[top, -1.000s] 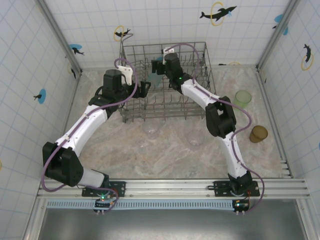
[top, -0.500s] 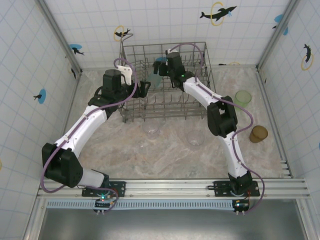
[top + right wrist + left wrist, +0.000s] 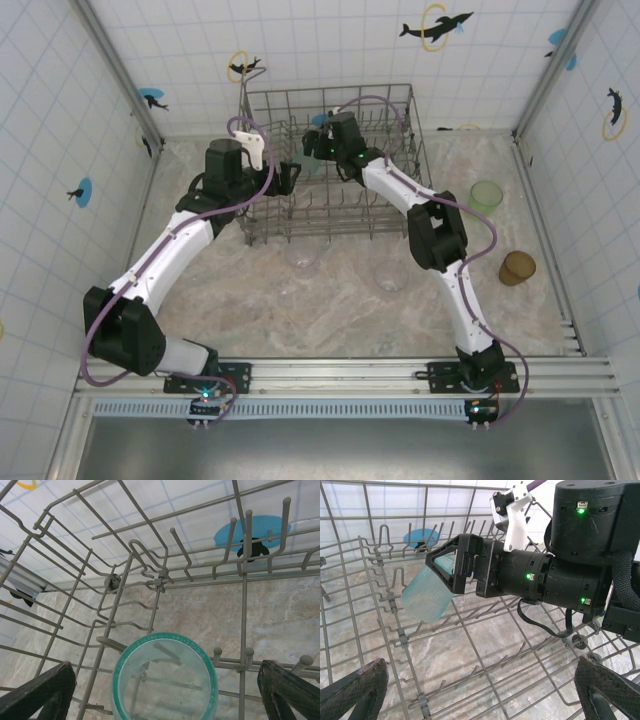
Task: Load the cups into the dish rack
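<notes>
**Desk:** Stock, nearest first?

**Operator:** On the table, in front of the rack: one clear cup (image 3: 303, 262) and a second clear cup (image 3: 388, 277). Further right I count an amber cup (image 3: 517, 267), then a green cup (image 3: 486, 195) beyond it. None of the four is loaded.

**Desk:** And the rack?

**Operator:** The dish rack (image 3: 330, 215) stands at the back of the table. My left gripper (image 3: 480, 695) is high above it, at the left side, jaws spread wide, holding nothing. My right gripper (image 3: 314, 145) is lower down, jaws also wide, with both fingers clear of the teal cup (image 3: 165, 680). That cup leans on the tines between them, mouth towards the wrist camera.

**Desk:** Hazards?

**Operator:**
- If I pull out crooked, a finger could catch the rim and tip the leaning cup off its tines.
- A finger could hook a wire.
- The two grippers are close together, so a careless swing could knock one against the other.
</notes>
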Motion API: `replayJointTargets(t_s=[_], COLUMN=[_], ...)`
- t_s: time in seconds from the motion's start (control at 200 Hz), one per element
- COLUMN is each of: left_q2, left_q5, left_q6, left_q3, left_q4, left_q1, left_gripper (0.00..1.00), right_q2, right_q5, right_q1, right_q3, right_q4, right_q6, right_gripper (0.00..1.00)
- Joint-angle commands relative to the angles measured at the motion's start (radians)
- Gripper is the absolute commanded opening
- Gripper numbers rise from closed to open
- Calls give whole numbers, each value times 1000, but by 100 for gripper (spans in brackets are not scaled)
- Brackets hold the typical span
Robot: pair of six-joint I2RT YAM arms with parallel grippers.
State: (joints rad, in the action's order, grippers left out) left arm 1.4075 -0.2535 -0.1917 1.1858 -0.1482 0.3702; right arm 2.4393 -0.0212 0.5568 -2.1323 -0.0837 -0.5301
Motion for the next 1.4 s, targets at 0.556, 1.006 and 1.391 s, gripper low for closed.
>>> replayJointTargets(t_s=[0.556,1.006,1.391], left_q2=[-12,-13,-21], left_q5=[5,2,2], left_q6=[-17,-15,-14], left_q3=[-12,-12,-12], left_q4=[15,16,15], left_q1=[-5,-5,-5], left_gripper=[98,98,98], right_q2=[117,68,-47], right_q5=[40,49,-47], right_q1=[12,14,35], right_q3=[-108,-109,-108], right_q4=[43,84,143], right_q6=[-63,-50,56], right_gripper=[75,48,45])
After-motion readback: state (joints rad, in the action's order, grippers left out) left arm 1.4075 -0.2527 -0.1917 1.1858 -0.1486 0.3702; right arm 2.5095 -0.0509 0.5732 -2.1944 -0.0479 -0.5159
